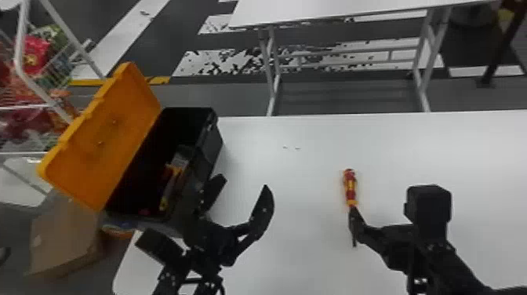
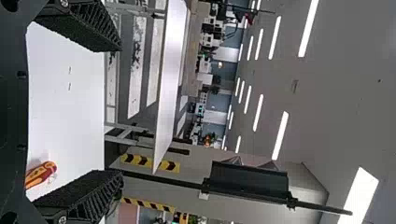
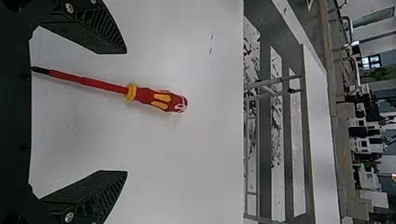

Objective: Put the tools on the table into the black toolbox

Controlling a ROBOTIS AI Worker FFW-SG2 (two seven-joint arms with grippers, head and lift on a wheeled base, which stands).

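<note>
The left claw (image 1: 245, 182) and right claw (image 3: 126, 112) are spread. On the tabletop (image 1: 298, 176), toward the right, lies the screwdriver (image 1: 350, 186), probably light and rigid; its thick handle (image 3: 161, 100) should grip best, the slim shaft (image 3: 102, 84) may roll.

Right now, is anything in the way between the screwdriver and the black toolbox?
Yes: the left end effector hangs open between the toolbox and the screwdriver. The orange lid is open on the toolbox's left, out of the way.
</note>
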